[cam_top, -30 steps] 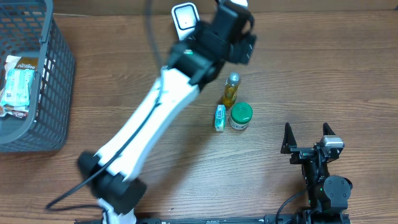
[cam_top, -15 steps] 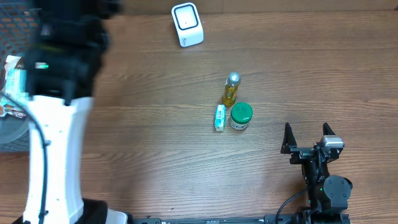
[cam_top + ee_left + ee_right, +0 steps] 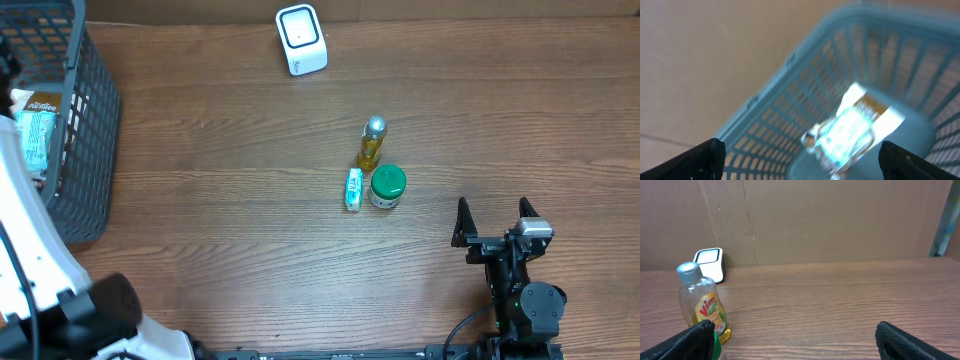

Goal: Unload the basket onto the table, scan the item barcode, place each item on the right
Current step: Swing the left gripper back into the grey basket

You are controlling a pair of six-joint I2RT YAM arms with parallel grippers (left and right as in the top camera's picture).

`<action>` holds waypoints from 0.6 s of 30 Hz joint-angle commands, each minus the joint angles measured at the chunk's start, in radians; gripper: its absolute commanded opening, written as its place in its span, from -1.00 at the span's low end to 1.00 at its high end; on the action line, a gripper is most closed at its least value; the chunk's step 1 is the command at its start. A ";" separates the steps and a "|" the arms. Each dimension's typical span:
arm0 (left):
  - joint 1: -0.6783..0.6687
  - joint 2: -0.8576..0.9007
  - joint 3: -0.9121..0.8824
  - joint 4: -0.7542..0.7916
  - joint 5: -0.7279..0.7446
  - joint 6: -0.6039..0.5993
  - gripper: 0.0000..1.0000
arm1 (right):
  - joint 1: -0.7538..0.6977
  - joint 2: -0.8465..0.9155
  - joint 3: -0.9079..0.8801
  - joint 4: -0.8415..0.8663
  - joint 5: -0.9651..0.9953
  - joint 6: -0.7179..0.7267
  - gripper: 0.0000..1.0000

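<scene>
Wood-grain counter (image 3: pixel 200 230) from overhead: right hand (image 3: pixel 493 225) gapes wide and empty, bare room around it; ahead-left stand jar (image 3: pixel 388 186), tube (image 3: pixel 353 189) and bottle (image 3: pixel 371 145), scanner (image 3: pixel 301 40) beyond. Left wrist: left hand (image 3: pixel 802 157) spread wide over the basket (image 3: pixel 765 130), packet (image 3: pixel 847 132) below it, print blurred. Right wrist: bottle reads "Vim"; brown wall (image 3: pixel 840 220) behind.
</scene>
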 commanded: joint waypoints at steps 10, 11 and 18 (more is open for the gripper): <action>0.174 0.204 0.012 -0.093 0.335 0.217 0.99 | -0.003 -0.008 -0.011 0.006 0.010 0.004 1.00; 0.175 0.222 0.012 -0.091 0.382 0.268 0.99 | -0.003 -0.008 -0.011 0.006 0.010 0.004 1.00; 0.178 0.369 0.012 -0.081 0.427 0.394 0.99 | -0.003 -0.008 -0.011 0.006 0.010 0.004 1.00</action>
